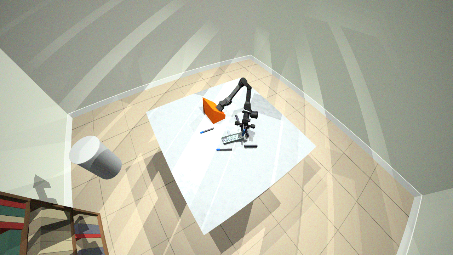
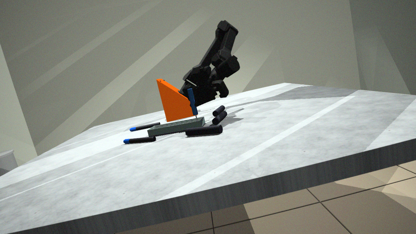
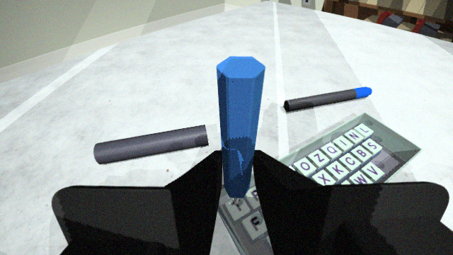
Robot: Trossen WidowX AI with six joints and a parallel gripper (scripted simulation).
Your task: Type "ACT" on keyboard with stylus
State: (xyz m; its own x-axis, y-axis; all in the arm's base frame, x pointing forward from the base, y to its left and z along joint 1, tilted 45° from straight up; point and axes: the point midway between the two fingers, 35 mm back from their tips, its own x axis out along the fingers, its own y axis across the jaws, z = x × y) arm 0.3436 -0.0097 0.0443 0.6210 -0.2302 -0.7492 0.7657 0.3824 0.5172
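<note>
My gripper is shut on the blue stylus, a six-sided handle with a thin metal tip. The stylus stands nearly upright over one end of the grey-green keyboard. In the wrist view the tip is at the upper part of the T key, just below the handle. In the exterior view the tip meets the keyboard top. Whether the key is pushed down cannot be told. My fingers hide the middle keys, and the A key is not readable.
A thick black cylinder lies beside the keyboard, with two more near the gripper. Two blue-capped black pens lie around it, one towards the orange wedge, the other opposite.
</note>
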